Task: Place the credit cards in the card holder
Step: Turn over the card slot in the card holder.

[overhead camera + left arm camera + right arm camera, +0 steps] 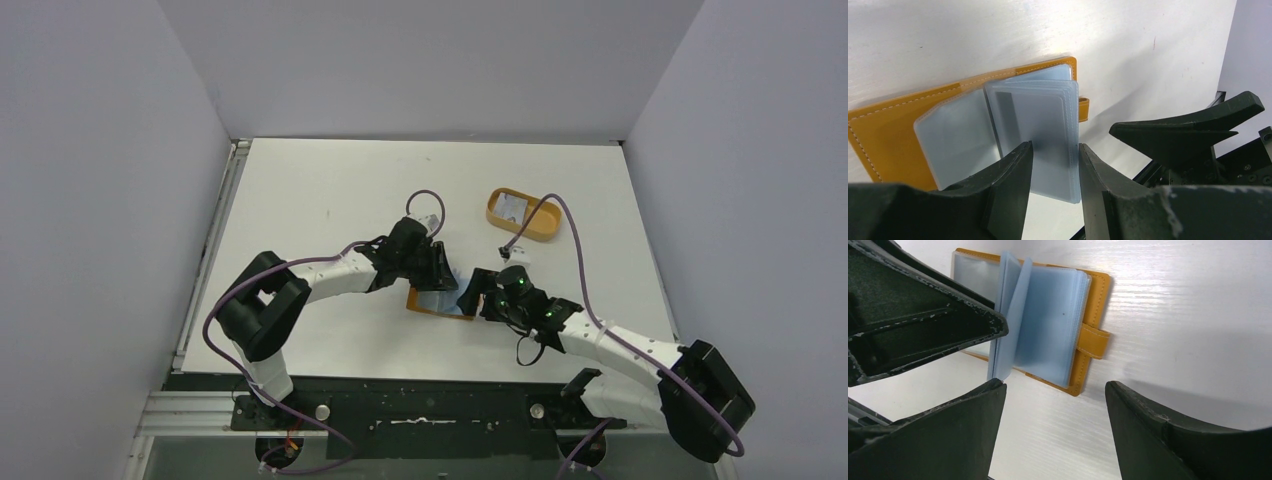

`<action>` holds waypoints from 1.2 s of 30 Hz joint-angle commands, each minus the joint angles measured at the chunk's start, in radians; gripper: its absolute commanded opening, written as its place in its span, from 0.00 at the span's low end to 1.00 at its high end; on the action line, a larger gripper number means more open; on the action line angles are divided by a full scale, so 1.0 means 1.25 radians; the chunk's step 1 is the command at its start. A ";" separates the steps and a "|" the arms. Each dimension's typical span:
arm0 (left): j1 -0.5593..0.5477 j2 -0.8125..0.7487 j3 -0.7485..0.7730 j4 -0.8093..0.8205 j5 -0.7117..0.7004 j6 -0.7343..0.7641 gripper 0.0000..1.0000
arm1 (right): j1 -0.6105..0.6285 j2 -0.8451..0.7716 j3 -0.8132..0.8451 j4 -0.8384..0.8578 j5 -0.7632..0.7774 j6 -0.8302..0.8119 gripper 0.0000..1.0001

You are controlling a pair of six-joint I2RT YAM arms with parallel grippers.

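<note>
The card holder (440, 303) lies open on the table between both grippers, orange-tan leather (893, 130) outside, with pale blue plastic sleeves (1043, 115) inside. Some sleeves (1013, 315) stand up and fan apart. My left gripper (1055, 150) hovers right over the sleeves' free edge, jaws apart, pinching nothing. My right gripper (1055, 390) is open over bare table just beside the snap tab (1094, 341). A pale credit card (512, 208) lies in the orange tray. In the top view my left gripper (447, 270) and right gripper (478, 292) nearly meet.
The orange oval tray (545, 228) sits at the back right, beyond my right gripper. A purple cable (570, 250) arcs over the table beside it. My right gripper's finger (1188, 132) shows close in the left wrist view.
</note>
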 commanded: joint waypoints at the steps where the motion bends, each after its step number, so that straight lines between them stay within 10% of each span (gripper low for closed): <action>1: 0.007 -0.006 -0.003 0.010 0.003 0.008 0.36 | -0.009 -0.033 0.025 -0.004 0.066 0.023 0.75; 36: 0.048 -0.066 -0.055 -0.041 -0.010 0.032 0.26 | -0.048 0.235 0.062 0.021 -0.001 0.044 0.33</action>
